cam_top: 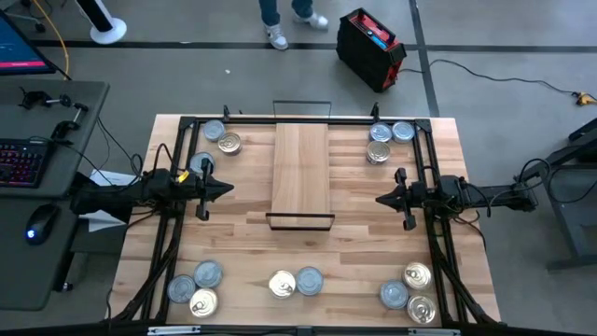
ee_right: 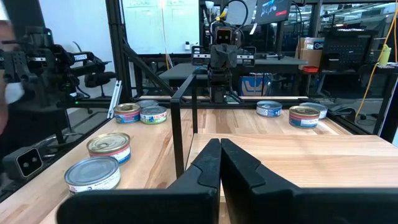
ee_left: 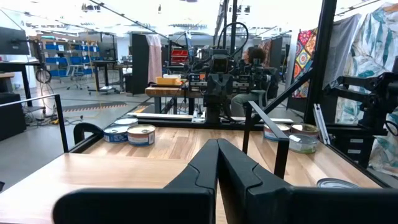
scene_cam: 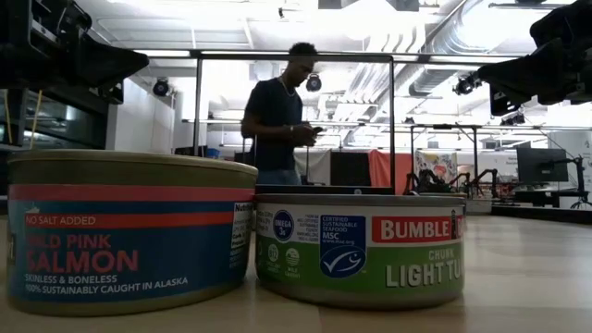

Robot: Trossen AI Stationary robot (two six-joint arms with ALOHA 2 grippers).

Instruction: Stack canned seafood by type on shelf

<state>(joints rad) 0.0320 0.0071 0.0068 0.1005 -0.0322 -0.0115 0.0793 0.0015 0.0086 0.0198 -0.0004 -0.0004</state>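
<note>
The shelf [cam_top: 300,173], a light-wood plank with black wire frames at its far and near ends, lies in the middle of the table. Flat round tins of canned seafood rest on their bottoms in groups: far left [cam_top: 222,137], far right [cam_top: 385,140], near left [cam_top: 196,285], near middle [cam_top: 296,282], near right [cam_top: 410,291]. The low view shows the two near-middle tins close up, a salmon tin [scene_cam: 129,231] and a tuna tin [scene_cam: 361,248]. My left gripper [cam_top: 227,189] hovers left of the shelf and my right gripper [cam_top: 381,198] right of it. Both are level, shut and hold nothing [ee_left: 217,149] [ee_right: 220,149].
A black frame [cam_top: 298,119] runs round the table's edges. One more tin [cam_top: 201,164] sits close to my left arm. A person [scene_cam: 282,111] stands beyond the far edge. A desk with a keyboard [cam_top: 23,163] is left of the table, and a red-black case [cam_top: 370,47] sits on the floor.
</note>
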